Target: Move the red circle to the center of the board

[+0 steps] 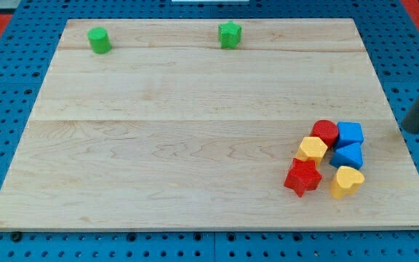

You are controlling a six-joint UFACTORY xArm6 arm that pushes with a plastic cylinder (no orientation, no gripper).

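The wooden surface [195,131] sits on a blue pegboard [6,87], and most of the blocks are bunched up near the view's bottom right. The red circle [325,132] is at the top left of that bunch, well off from the middle of the board. Touching it on the view's right is a blue block [350,134] that looks roughly cube-shaped, and just below that one is a second blue block [347,155], more wedge-like. A yellow block [312,149] with faceted sides presses against the red circle from the lower left. Below it lies a red star [302,177], and to the star's right a yellow heart [347,181].

2 green blocks stand far away along the view's top edge: a green cylinder [99,40] toward the left, and a green block [229,34] with angled sides (possibly a star, hard to tell) near the top middle.

The dark rod comes in from the view's right edge, slanting down, and my tip [412,128] sits at the board's right border, to the right of the cluster and apart from it, about level with the red circle and the upper blue block. There is no claw on this arm, so nothing is being gripped.
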